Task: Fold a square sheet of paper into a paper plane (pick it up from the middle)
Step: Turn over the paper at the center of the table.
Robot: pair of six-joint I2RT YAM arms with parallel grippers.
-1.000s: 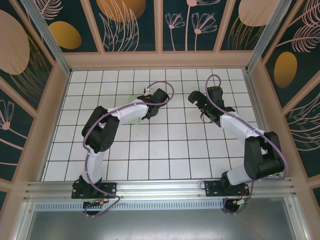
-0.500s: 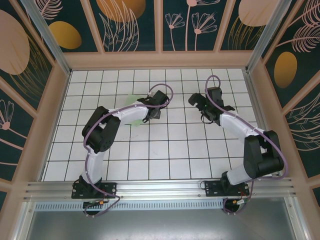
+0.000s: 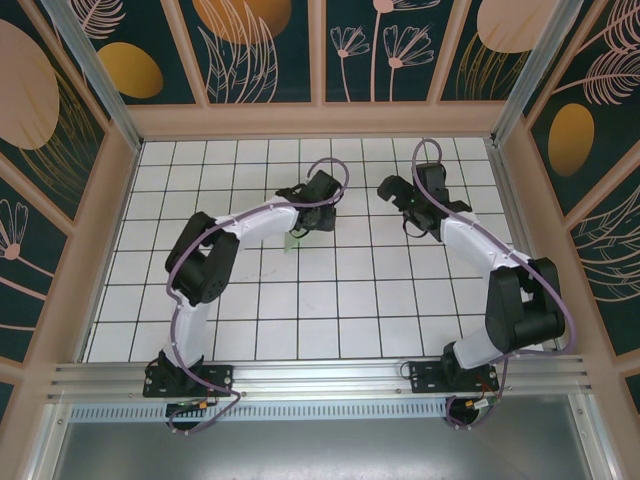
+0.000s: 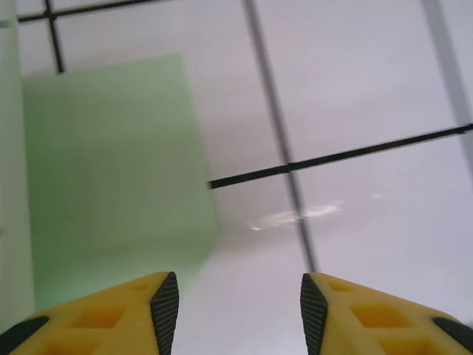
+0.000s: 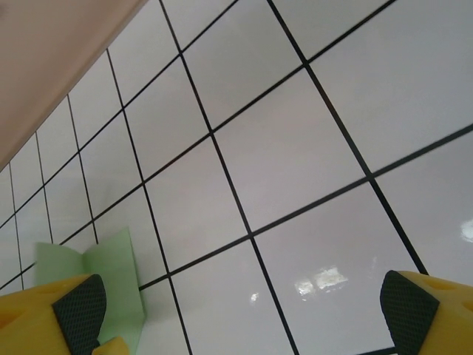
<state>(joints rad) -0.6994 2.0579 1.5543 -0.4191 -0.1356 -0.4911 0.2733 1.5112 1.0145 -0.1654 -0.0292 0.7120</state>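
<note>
The pale green sheet of paper (image 4: 111, 170) lies on the white grid table, folded, with one flap raised along its left side. In the top view just a sliver of the paper (image 3: 290, 243) peeks out beside the left arm. My left gripper (image 4: 240, 310) hovers low over bare tile just right of the paper's edge, open, with nothing between its black pads. My right gripper (image 5: 244, 307) is wide open over bare tiles, and the paper (image 5: 111, 281) shows near its left fingertip. From above, the left gripper (image 3: 303, 225) and right gripper (image 3: 397, 198) face each other at mid-table.
A wooden rim (image 3: 320, 120) with patterned panels encloses the tiled table (image 3: 330, 300). Purple cables loop over both wrists. Both arm bases stand on the metal rail (image 3: 320, 378) at the near edge. Open tiles lie between the grippers and toward the front.
My left gripper has opened from shut and let the paper go. It shifted slightly right. The right arm barely moved.
</note>
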